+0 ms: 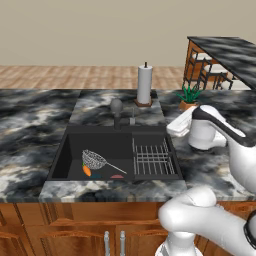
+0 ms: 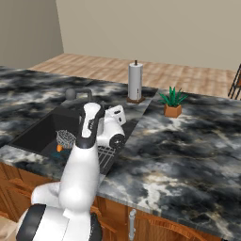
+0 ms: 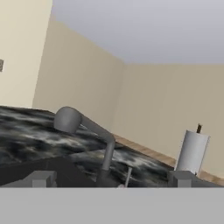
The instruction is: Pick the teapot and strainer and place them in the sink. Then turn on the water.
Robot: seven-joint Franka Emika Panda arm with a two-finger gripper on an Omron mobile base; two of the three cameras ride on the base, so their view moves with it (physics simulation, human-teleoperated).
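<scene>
The silver wire-mesh strainer (image 1: 93,159) lies inside the black rectangular sink (image 1: 75,145); the teapot cannot be made out with certainty. With jaws released, guide the gripper (image 3: 109,186) squarely toward the grey curved faucet (image 3: 87,131) and its lever.

The counter (image 1: 30,125) was dark marble with grey and white veins, set on brown wooden cabinets (image 1: 60,225). A black sink (image 1: 75,145) was sunk into it, with a grey wire rack (image 1: 152,157) in its right part and a grey curved faucet (image 1: 117,111) on the rim behind it. Behind the faucet a roll of paper towels (image 1: 144,84) stood upright on a brown base. To its right, near it, a small green plant (image 1: 188,96) sat in an orange-brown pot.
</scene>
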